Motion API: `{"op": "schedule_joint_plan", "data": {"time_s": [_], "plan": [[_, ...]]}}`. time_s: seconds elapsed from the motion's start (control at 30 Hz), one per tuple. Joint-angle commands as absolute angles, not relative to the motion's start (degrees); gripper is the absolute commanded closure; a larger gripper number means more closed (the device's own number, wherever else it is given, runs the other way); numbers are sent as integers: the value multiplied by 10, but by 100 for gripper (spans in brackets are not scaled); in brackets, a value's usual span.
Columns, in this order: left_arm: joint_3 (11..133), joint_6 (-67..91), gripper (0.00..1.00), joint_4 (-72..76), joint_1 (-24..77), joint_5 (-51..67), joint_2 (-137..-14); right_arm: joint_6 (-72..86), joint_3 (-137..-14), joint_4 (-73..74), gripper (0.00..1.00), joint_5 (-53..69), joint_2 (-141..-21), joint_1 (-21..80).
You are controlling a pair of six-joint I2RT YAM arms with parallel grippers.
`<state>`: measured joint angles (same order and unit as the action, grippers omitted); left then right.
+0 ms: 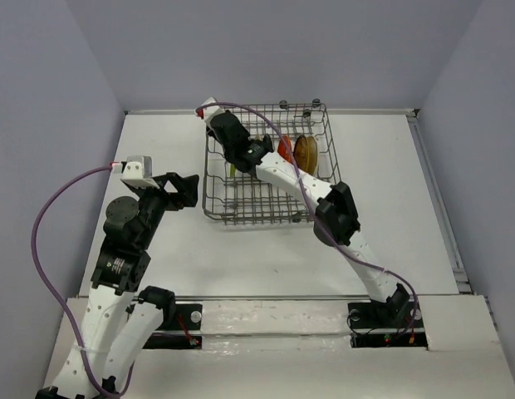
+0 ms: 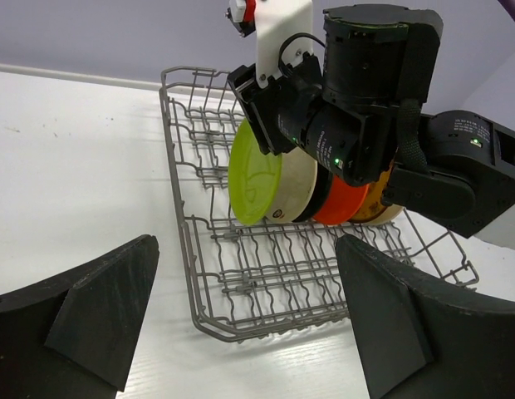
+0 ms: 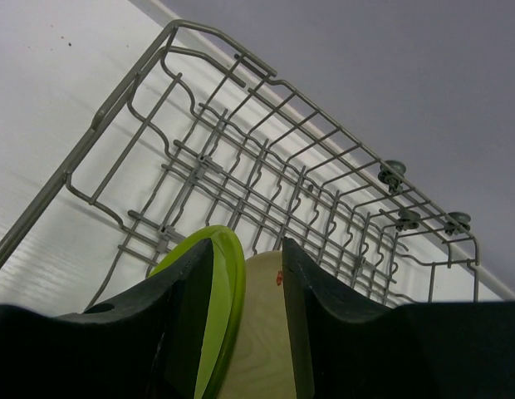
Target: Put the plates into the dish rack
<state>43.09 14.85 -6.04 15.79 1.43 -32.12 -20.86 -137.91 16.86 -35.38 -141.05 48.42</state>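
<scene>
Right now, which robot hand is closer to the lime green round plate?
Right. The right gripper straddles the rim of the lime green round plate in the grey wire dish rack; the left gripper hangs over the white table, left of the rack.

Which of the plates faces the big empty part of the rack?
The lime green plate, first in the row; the cream plate and orange plate stand behind it.

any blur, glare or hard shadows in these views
Top external: flat, even light, faint shadows, nothing blurred. Left wrist: rack and lime plate sharp, a soft sheen on the plate; left fingers near-black, little detail. Right wrist: right fingers very close, dark and soft-edged; the rack behind is crisp.
</scene>
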Motion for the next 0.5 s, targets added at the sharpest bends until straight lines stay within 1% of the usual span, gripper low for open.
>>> {"op": "schedule_joint_plan", "data": {"time_s": [0.0, 0.1, 0.13, 0.47], "plan": [[436, 138, 1, -46, 162, 6, -318, -256, -1385, 105, 93, -339, -1400, 488], [436, 139, 1, -47, 162, 6, -321, -270, -1377, 100, 93, -347, -1401, 488], [436, 139, 1, -46, 162, -11, -322, -273, -1375, 99, 93, -352, -1401, 488], [434, 140, 1, -45, 162, -11, -320, -299, -1361, 91, 93, -369, -1406, 488]]}}
